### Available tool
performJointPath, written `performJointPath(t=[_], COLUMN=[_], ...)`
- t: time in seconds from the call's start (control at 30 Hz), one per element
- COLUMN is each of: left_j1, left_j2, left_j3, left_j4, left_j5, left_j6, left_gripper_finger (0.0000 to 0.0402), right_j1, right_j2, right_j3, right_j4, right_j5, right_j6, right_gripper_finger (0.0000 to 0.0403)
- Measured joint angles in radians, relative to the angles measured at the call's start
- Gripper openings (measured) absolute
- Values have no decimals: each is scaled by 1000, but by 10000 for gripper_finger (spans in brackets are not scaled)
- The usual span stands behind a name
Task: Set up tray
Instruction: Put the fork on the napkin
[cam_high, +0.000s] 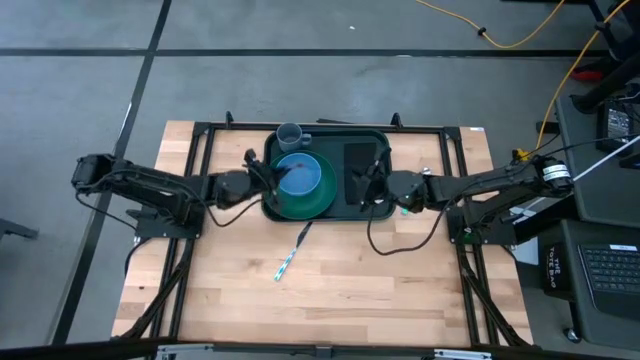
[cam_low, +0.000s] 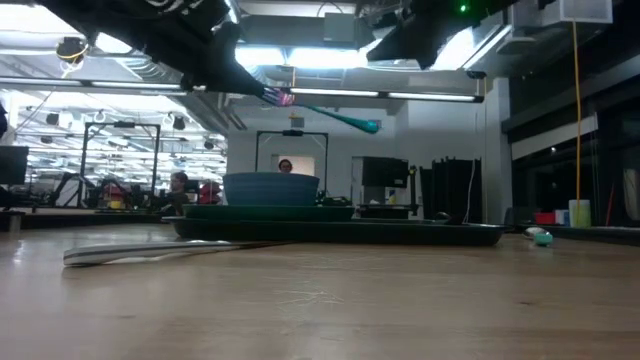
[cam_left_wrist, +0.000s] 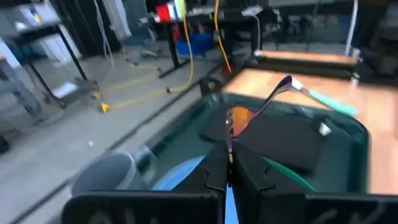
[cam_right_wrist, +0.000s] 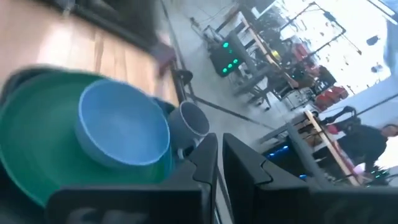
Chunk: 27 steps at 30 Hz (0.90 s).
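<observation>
Desk (cam_high: 330, 290) first: pale wood planks, with the tray (cam_high: 372, 212) lying flat at the middle of its far edge. The tray is dark green plastic, rectangular, with rounded corners and a raised rim. On its left half sits a round green plate (cam_high: 318, 205) carrying a blue bowl (cam_high: 300, 175); a grey mug (cam_high: 289, 134) stands in the tray's far-left corner, and a black napkin (cam_high: 358, 160) lies flat on the right half.

The left hand (cam_high: 262, 180) hovers over the tray's left edge, above the bowl, clamped shut on a fork (cam_left_wrist: 273, 99); the left wrist view shows its metal head and teal handle reaching out ahead over the napkin. The step in hand looks like laying this fork on the tray. To do it well, I judge the arm should carry the fork across the plate high enough to clear the bowl's rim, level it along the napkin's long side, lower it until it almost touches, and only then let go, so it does not bounce or skid.

The right hand (cam_high: 372, 185) hangs over the tray's right edge, above the napkin, its fingers nearly together with nothing seen between them. It may crowd the drop spot.

Another utensil with a teal handle (cam_high: 292, 252) lies on the bare desk just in front of the tray.
</observation>
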Motion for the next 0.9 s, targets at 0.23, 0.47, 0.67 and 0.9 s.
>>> performJointPath(t=[0.23, 0.47, 0.67, 0.9], left_j1=[140, 210, 211, 211], left_j2=[0, 0, 0, 1], left_j3=[0, 0, 0, 0], left_j4=[124, 147, 155, 171], left_j5=[165, 193, 195, 192], left_j6=[22, -27, -40, -45], left_gripper_finger=[2, 2, 2, 2], right_j1=[-1, -2, -1, -2], right_j2=[87, 131, 163, 259], right_j3=[0, 0, 0, 104], right_j4=[39, 122, 234, 283], right_j5=[16, 26, 26, 107], right_j6=[-162, -326, -389, -390], right_gripper_finger=[31, 33, 84, 144])
